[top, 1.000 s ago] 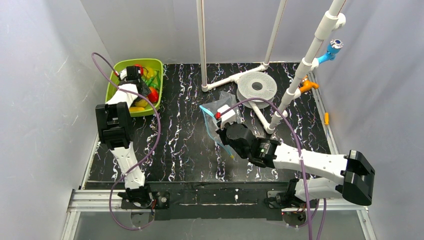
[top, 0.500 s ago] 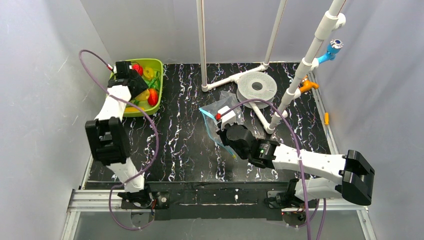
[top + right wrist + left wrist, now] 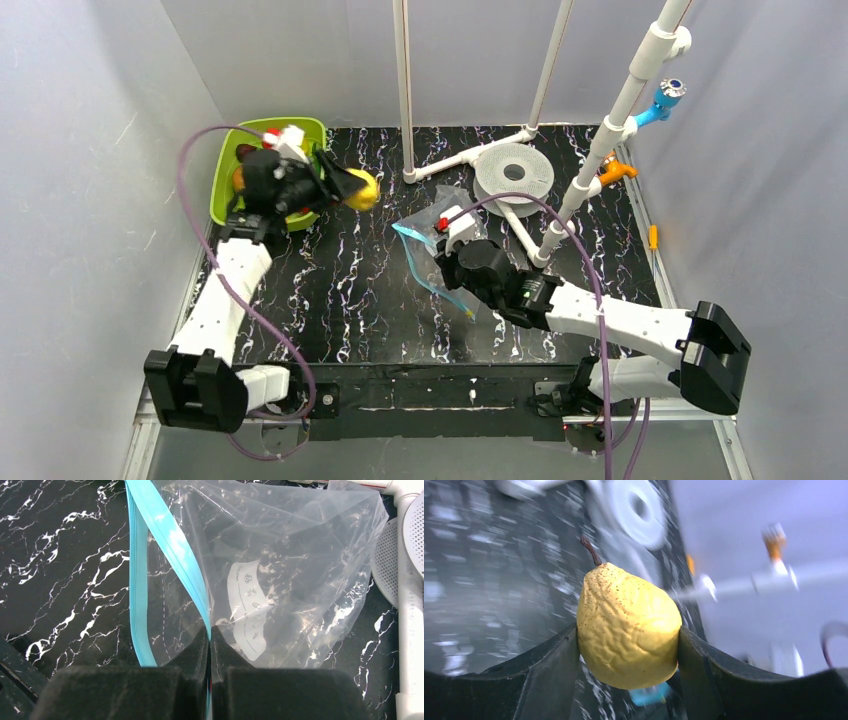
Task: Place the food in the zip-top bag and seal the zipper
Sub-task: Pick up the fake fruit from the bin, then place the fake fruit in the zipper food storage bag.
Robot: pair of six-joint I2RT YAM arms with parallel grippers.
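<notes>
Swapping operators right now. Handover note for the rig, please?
Left gripper: shut on the yellow pear, held above the table just right of the green tray.
Right gripper: shut on one lip of the zipper, holding the mouth of the zip-top bag open.
Done: pear picked, bag opened; bag looks empty.
To do: put pear in bag, then seal the zipper.

My left arm (image 3: pixel 225 295) and right arm (image 3: pixel 615 322) are white shells with black joint housings; a purple cable (image 3: pixel 181 180) loops along each; my left fingers (image 3: pixel 539 680) are broad, curved black plastic; my right fingers (image 3: pixel 125 692) are black plastic, tapering to narrow tips; each wrist carries a white block with a red spot
</notes>
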